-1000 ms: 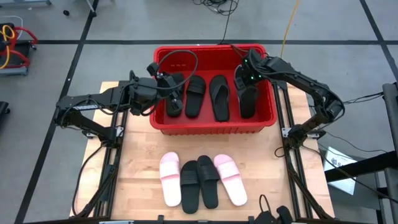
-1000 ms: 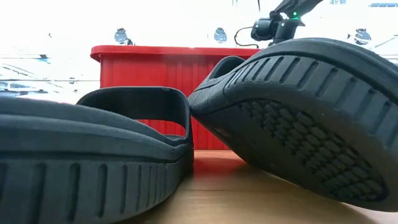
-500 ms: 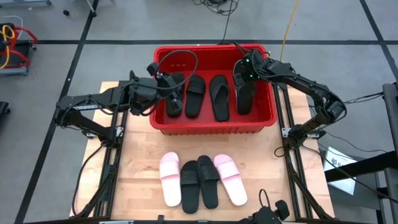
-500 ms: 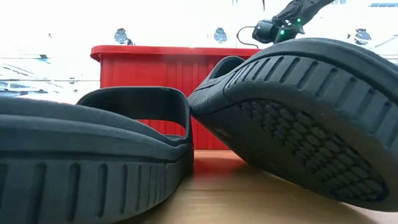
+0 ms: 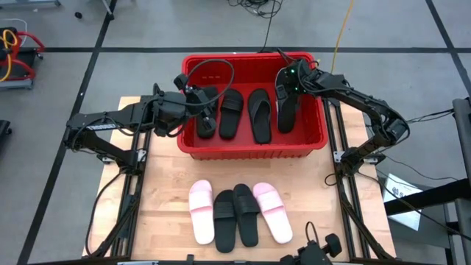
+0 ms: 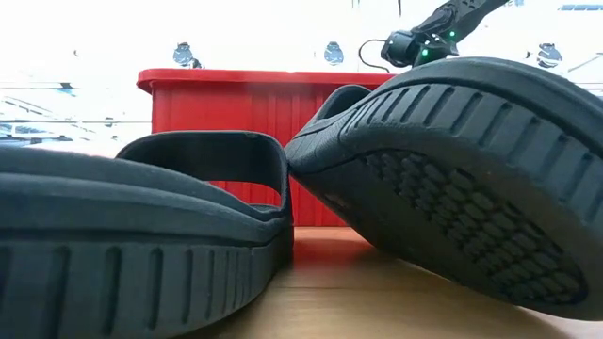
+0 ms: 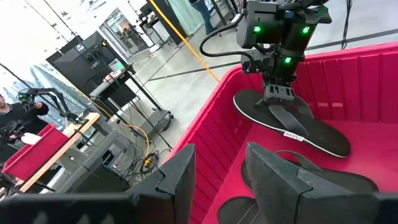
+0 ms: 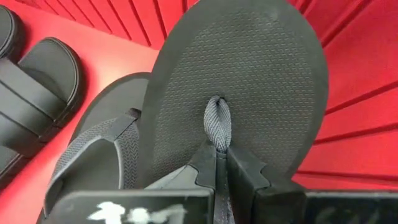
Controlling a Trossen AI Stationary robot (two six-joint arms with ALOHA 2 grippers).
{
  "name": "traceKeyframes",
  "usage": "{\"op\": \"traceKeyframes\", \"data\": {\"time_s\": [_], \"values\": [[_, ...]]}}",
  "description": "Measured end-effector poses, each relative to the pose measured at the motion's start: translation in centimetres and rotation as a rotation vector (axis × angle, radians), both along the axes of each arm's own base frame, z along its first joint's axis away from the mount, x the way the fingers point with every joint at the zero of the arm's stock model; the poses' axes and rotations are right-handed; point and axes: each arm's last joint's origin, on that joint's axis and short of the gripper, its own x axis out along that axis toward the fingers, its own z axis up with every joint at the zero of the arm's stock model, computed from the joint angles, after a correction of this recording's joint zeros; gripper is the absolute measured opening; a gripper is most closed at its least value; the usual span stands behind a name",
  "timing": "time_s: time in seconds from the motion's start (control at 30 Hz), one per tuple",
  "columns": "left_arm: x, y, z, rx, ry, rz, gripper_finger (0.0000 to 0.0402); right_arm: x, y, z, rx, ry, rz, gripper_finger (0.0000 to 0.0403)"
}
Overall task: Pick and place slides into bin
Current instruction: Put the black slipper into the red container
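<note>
The red bin (image 5: 254, 151) stands at the table's far side. Inside it lie two black band slides (image 5: 218, 115) and a black flip-flop (image 5: 259, 114). A second black flip-flop (image 5: 285, 110) sits at the right of these, with my right gripper (image 5: 289, 81) shut on its strap. My left gripper (image 7: 217, 180) hangs open over the bin's left part (image 5: 204, 99) and touches nothing. A pink pair (image 5: 201, 212) and a black pair (image 5: 235, 216) of slides lie on the table near its front edge. My right gripper pinches the flip-flop's thong strap (image 8: 216, 140) between its two fingers, just behind the toe post. The fingers slant down from the bin's far right side. The flip-flop (image 7: 292, 124) lies low in the bin, sole down, toe toward the far wall. I cannot tell whether it rests on the floor.
The bin's walls (image 7: 205, 130) rise around my right gripper. Bare wood (image 5: 169, 177) shows between the bin and the four slides at the front. In the low view those black slides (image 6: 452, 188) fill the foreground before the bin (image 6: 245, 122).
My right gripper has moved a little toward the table's far edge and turned slightly. The held flip-flop has shifted toward the bin's far wall with it.
</note>
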Motion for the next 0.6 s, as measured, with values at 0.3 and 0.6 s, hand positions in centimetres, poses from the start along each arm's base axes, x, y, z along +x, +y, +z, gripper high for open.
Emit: {"op": "traceKeyframes", "data": {"time_s": [0.3,0.6], "values": [[0.0,0.0,0.0,0.0,0.0,0.0,0.015,0.3,0.6,-0.2,0.016,0.042,0.041,0.0006],[0.0,0.0,0.0,0.002,0.002,0.0,0.015,-0.2,1.9,-0.6,0.165,0.059,0.105,0.0007]]}}
